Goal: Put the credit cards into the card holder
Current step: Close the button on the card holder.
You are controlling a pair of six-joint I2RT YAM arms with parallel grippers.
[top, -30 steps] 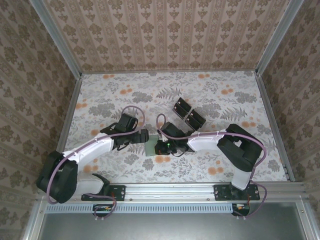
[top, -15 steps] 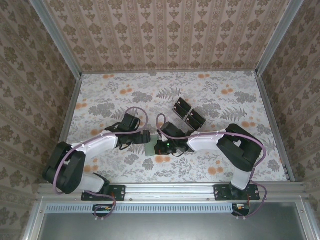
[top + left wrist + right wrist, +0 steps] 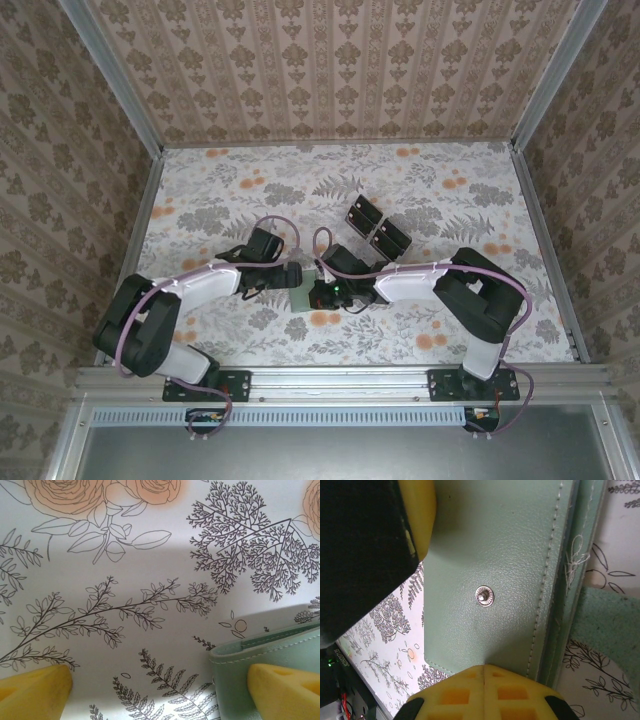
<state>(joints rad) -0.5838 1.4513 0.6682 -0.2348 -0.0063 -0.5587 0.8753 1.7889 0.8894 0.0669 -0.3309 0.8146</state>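
Green and flat, the card holder (image 3: 302,298) is lying on the flowery table (image 3: 460,180) in the top view. It is sitting near the front edge, between the two arms. The left gripper (image 3: 291,274) is reaching to one far corner of it, and the right gripper (image 3: 317,292) is sitting right over it. A clear stand with black blocks (image 3: 378,226) is standing well behind them.

In the left wrist view, the left gripper's yellow fingers (image 3: 32,690) are standing wide apart, with table and a corner of the card holder between them. One finger is hanging over the stitched edge of the card holder. I cannot tell if it is touching.

In the right wrist view, the right gripper's yellow fingers (image 3: 455,695) are pressing together, tip against tip, low over the card holder's smooth green flap. A small metal snap (image 3: 484,596) is showing just in front of them. I cannot tell if they are pinching any of the flap.

The job is looking early to me. Both arms are working on the card holder itself, likely holding it or getting it open. I cannot tell if any credit cards are hiding inside, so putting them in is probably all left to do.
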